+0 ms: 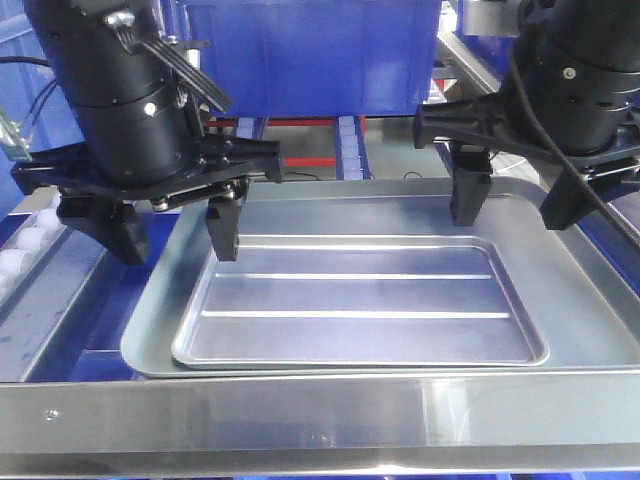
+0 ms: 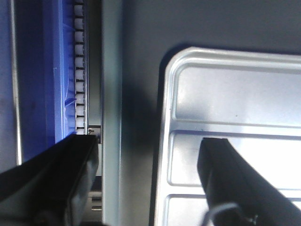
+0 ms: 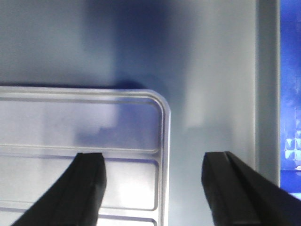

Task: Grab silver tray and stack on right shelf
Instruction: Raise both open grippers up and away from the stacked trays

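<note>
The tray point(image 1: 360, 300) lies on the roller rack, blue bins point(image 1: 310, 50) behind. Both grippers' jaws are open, left point(image 1: 180, 235) and right point(image 1: 515, 205).

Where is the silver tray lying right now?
In the front view the silver tray lies flat on the roller rack, just behind the steel front bar, with the left hand and right hand open over its short ends.

Grey tray, blue bin, side rollers

A large dull grey metal tray point(image 1: 330, 205) lies centre; a big blue plastic bin point(image 1: 310, 55) stands at the far side; small white rollers point(image 1: 25, 245) run along the left.
</note>
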### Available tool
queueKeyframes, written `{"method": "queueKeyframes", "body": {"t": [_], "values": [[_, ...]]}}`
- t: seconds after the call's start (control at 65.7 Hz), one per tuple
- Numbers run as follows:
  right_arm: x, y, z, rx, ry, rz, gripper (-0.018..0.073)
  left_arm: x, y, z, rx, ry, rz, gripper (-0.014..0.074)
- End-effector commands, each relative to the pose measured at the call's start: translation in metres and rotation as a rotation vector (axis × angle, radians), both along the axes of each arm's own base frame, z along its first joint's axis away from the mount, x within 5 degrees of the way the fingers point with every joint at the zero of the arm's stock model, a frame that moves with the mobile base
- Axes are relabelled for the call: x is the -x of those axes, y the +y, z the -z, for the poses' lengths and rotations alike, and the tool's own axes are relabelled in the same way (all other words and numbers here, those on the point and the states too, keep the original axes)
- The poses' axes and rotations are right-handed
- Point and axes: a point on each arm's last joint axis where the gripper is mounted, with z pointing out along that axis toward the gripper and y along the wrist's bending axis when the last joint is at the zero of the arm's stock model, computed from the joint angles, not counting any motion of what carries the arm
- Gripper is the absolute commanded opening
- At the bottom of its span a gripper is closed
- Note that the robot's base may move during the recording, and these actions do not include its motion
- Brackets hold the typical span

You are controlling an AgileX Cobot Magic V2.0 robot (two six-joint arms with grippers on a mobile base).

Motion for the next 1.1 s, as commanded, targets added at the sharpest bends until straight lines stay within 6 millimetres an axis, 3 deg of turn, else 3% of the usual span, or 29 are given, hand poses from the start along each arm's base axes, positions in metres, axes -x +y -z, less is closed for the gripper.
{"method": "queueKeyframes", "body": {"t": [0.0, 0.061, 0.107, 0.198, 0.228, 0.259, 0.365, 0.548, 0.761, 0.928, 1.081], "values": [[-0.004, 0.001, -0.022, -0.035, -0.101, -0.023, 0.0550, -0.003, 0.000, -0.026, 0.043, -0.094, 0.016, 0.0320], [-0.004, 0.001, -0.023, -0.034, -0.101, -0.022, 0.0520, -0.003, 0.000, -0.027, 0.040, -0.099, 0.019, 0.0262], [-0.004, 0.001, -0.025, -0.031, -0.099, -0.018, 0.0449, -0.003, 0.000, -0.027, 0.037, -0.097, 0.017, 0.0168], [-0.005, 0.001, -0.029, -0.026, -0.097, -0.012, 0.0180, -0.003, 0.001, -0.030, 0.028, -0.091, 0.011, -0.0074], [-0.006, 0.001, -0.030, -0.028, -0.101, -0.011, 0.0092, -0.003, 0.001, -0.030, 0.028, -0.093, 0.011, -0.0118], [-0.006, 0.001, -0.030, -0.029, -0.103, -0.012, 0.0027, -0.004, 0.001, -0.030, 0.024, -0.100, 0.015, -0.0088], [-0.006, 0.002, -0.031, -0.034, -0.110, -0.014, 0.0104, -0.004, 0.001, -0.031, 0.018, -0.101, 0.016, -0.0084], [-0.004, 0.000, -0.034, -0.029, -0.106, -0.008, 0.0062, -0.005, -0.001, -0.042, 0.054, -0.127, 0.013, -0.0095], [0.012, -0.006, -0.065, -0.081, -0.212, -0.021, 0.0050, 0.005, 0.005, -0.073, 0.135, -0.224, 0.031, -0.0095], [0.045, -0.009, -0.096, -0.091, -0.381, -0.135, 0.0050, 0.039, 0.003, -0.107, 0.235, -0.376, 0.156, -0.0095], [0.077, -0.015, -0.102, -0.099, -0.473, -0.218, 0.0050, 0.077, 0.001, -0.118, 0.257, -0.435, 0.280, -0.0095]]}}
